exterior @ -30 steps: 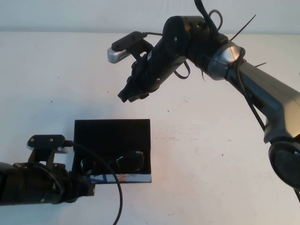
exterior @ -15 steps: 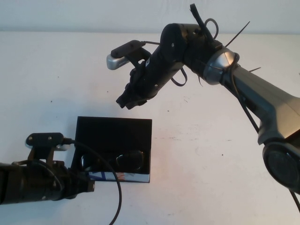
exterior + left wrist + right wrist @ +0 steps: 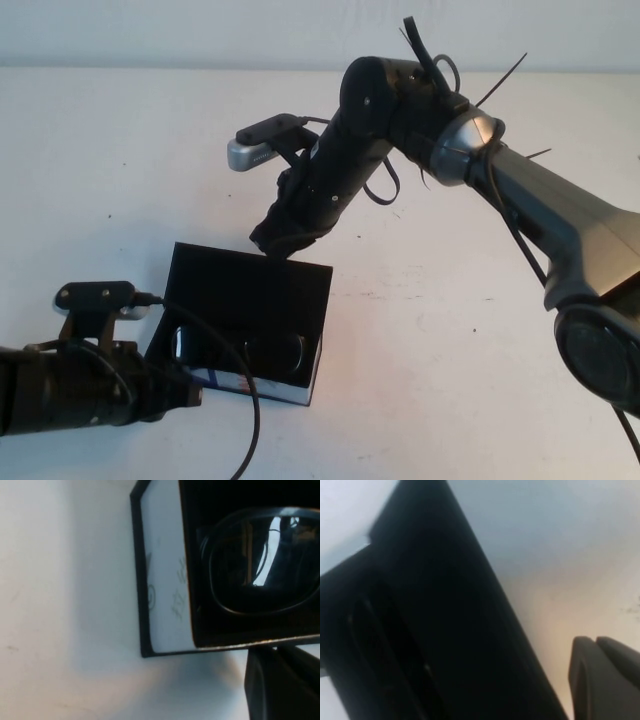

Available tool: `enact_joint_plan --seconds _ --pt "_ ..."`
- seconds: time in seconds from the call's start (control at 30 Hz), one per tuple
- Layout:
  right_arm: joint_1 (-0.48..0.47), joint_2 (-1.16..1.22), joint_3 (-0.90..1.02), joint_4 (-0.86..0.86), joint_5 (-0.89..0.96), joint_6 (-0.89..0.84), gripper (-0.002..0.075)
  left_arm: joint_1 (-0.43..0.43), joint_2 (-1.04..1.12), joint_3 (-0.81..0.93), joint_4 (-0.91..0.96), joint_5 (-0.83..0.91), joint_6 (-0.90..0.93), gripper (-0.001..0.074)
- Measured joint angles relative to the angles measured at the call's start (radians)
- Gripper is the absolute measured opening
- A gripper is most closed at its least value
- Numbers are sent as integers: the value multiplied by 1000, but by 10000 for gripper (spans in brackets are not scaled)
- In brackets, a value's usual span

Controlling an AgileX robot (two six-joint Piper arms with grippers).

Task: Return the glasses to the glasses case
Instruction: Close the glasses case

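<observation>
A: Where are the glasses (image 3: 245,350)?

B: Inside the case (image 3: 190,270), lying flat in the open box part. In the left wrist view one lens (image 3: 260,555) fills the dark interior, right behind the white printed side (image 3: 165,575).

A: And the case?

B: On the white table (image 3: 120,150), near the robot's edge, left of centre. The black flap (image 3: 250,285) stands on the far side of the box; the white side (image 3: 260,385) faces the robot. The case sits slightly skewed to the table edge.

A: Right gripper?

B: Right gripper (image 3: 275,238) is at the flap's far edge, tip at or touching its top, can't tell which. Fingers pressed together, nothing pinched. The right wrist view shows the closed fingers (image 3: 605,680) beside the dark flap (image 3: 445,630). The arm reaches in from the right, across the table's middle.

A: Left gripper?

B: Left gripper (image 3: 185,395) is low at the near left, just beside the case's near left corner. Both dark fingers show in the left wrist view, next to the case corner. They are closed together.
</observation>
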Motion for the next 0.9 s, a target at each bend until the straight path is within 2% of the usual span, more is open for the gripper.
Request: enact_joint_plan --seconds 0.47,0.9 --pt "0 0 -52 99 8 16 -11 0 0 0 -61 0 49 -1" --pt "51 -2 -59 110 10 81 -11 0 0 0 -68 0 54 -1"
